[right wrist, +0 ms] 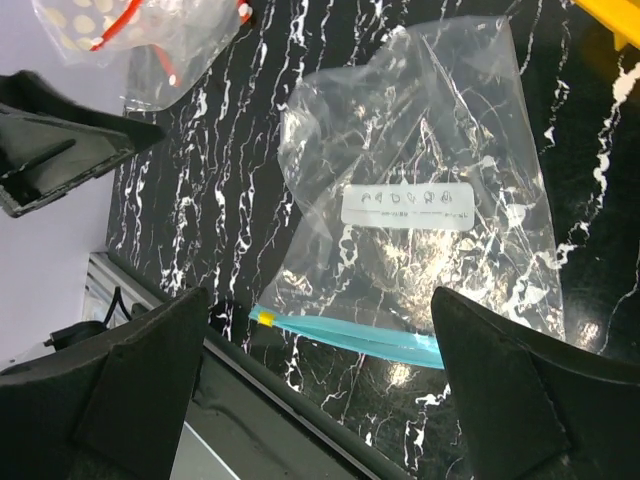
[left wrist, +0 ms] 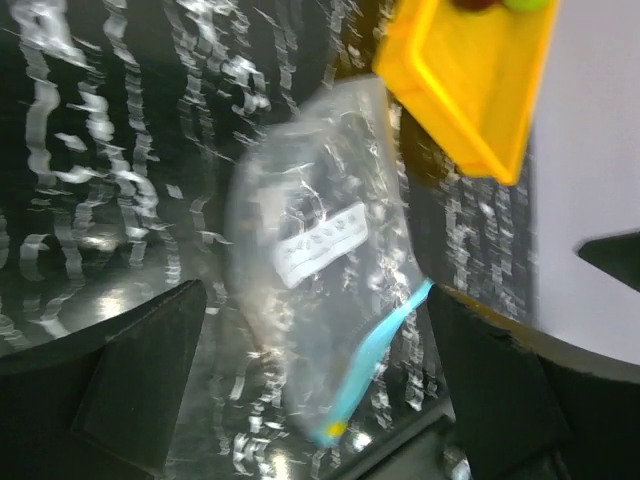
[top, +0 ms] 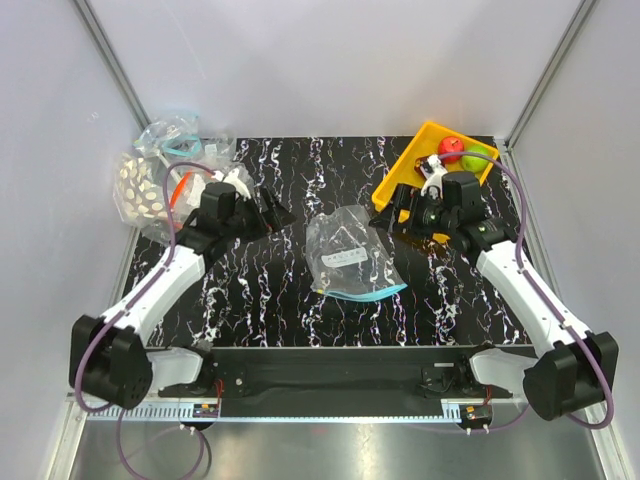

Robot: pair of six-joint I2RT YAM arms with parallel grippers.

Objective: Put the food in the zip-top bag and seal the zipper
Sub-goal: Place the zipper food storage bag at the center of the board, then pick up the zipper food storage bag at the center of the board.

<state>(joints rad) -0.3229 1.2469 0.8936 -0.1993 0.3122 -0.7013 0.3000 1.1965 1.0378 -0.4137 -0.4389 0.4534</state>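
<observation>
The clear zip-top bag [top: 350, 248] lies flat and empty at the table's middle, its teal-blue zipper [top: 366, 293] toward the near edge. It also shows in the left wrist view [left wrist: 320, 240] and the right wrist view [right wrist: 430, 200], with the zipper [right wrist: 350, 335] between the right fingers' line of sight. A red fruit [top: 451, 149] and a green fruit [top: 475, 158] sit in a yellow tray [top: 418, 160] at the back right. The maroon fruit is barely visible at the left wrist view's top edge [left wrist: 475, 4]. My left gripper [top: 270, 213] and right gripper [top: 392, 212] are both open and empty, on either side of the bag.
Several other clear bags, one white-dotted [top: 140, 190] and one with a red-orange strip [top: 180, 186], are piled at the back left. The yellow tray [left wrist: 470, 80] stands behind the right gripper. White walls close in both sides.
</observation>
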